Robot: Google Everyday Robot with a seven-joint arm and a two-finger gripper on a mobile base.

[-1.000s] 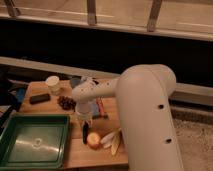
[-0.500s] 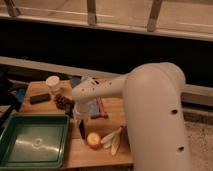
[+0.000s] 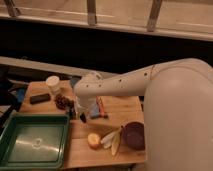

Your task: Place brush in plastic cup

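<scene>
Seemingly, the tool (image 3: pixel 82 114), standing closed over the wooden tabletop (image 3: pixel 125 107), is pinching the slim black brush (image 3: pixel 81 119): light, rigid, best held mid-handle.

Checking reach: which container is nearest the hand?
The green tray: its far right corner lies just beside the raised hand, while the white tub and dark bowl sit farther off.

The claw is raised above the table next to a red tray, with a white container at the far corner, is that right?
Not quite: the tray is green, not red, as the camera view shows. The claw is raised above the table next to it, and the white container stands at the far corner.
</scene>
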